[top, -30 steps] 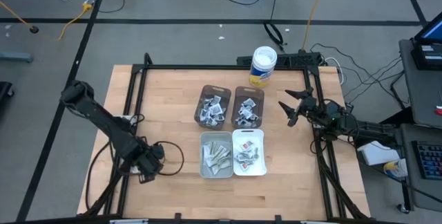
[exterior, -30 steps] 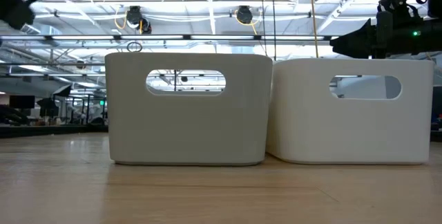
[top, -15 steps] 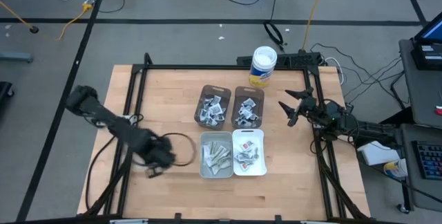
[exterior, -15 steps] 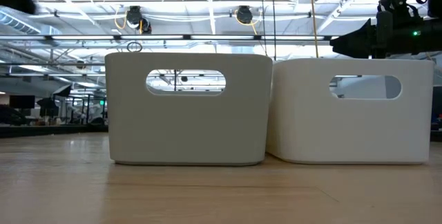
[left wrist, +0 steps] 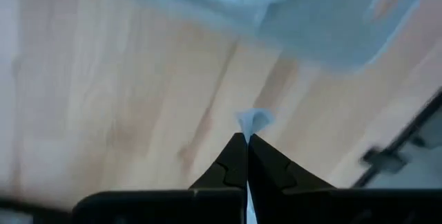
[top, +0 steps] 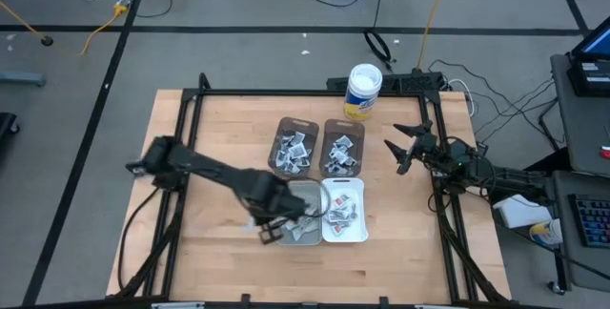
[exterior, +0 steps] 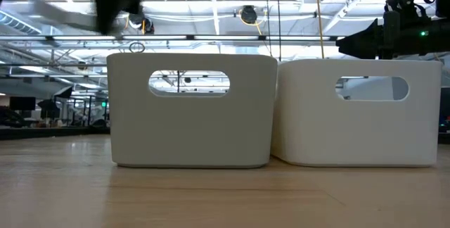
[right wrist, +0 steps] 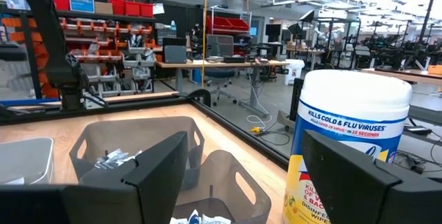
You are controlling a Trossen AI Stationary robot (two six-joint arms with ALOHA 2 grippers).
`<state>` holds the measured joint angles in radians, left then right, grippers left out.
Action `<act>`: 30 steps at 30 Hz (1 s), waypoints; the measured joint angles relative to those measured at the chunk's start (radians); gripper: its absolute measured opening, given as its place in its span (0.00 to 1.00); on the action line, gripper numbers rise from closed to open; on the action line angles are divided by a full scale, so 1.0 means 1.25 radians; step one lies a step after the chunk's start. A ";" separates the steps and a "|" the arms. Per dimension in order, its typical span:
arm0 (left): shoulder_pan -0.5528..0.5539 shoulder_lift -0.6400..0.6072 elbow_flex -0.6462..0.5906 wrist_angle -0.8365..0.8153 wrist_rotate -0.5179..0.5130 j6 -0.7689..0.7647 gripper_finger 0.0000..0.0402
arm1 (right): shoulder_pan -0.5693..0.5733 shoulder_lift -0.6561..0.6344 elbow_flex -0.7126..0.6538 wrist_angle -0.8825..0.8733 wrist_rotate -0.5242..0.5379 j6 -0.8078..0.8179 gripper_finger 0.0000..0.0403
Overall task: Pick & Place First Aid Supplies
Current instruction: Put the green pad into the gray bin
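My left gripper (top: 270, 232) hangs pointing down over the table, at the near-left corner of the grey bin (top: 286, 236). It is shut on a small pale packet (left wrist: 254, 120), one of the first aid supplies. More packets lie in the grey bin, the white bin (top: 356, 230) and the two dark bins (top: 282, 130) (top: 357, 133) behind them. My right gripper (top: 396, 153) waits open at the table's right edge, beside the white tub (top: 363, 91). My left gripper pinches the pale packet between its two fingertips (left wrist: 235, 151), from above with the fingers pointing down. Only a small corner (left wrist: 255, 119) sticks out past the tips. The packet is lifted clear of the table.
The four bins stand in a two-by-two block mid-table. The white tub with a yellow label (right wrist: 352, 141) stands at the far edge. A black frame (top: 286, 92) runs around the wooden top. Bare wood lies left of the bins and along the near edge.
My left gripper has swung from the table's near left toward the right and risen, coming up to the grey bin's near-left corner. It has stayed shut.
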<state>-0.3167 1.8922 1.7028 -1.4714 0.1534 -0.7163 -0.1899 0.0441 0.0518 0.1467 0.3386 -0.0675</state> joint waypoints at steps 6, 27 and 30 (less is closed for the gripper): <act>0.047 0.123 0.191 -0.016 -0.006 0.028 0.00 | 0.000 0.000 0.000 0.000 0.000 0.000 0.69; 0.082 0.329 0.368 -0.014 -0.068 0.048 0.00 | 0.000 0.000 0.000 0.000 0.000 0.000 0.69; 0.082 0.351 0.366 0.007 -0.068 0.048 0.00 | 0.000 0.000 0.000 0.000 0.000 0.000 0.69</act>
<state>-0.2138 2.3314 2.1605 -1.4624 0.0684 -0.6563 -0.1899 0.0444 0.0518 0.1467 0.3386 -0.0673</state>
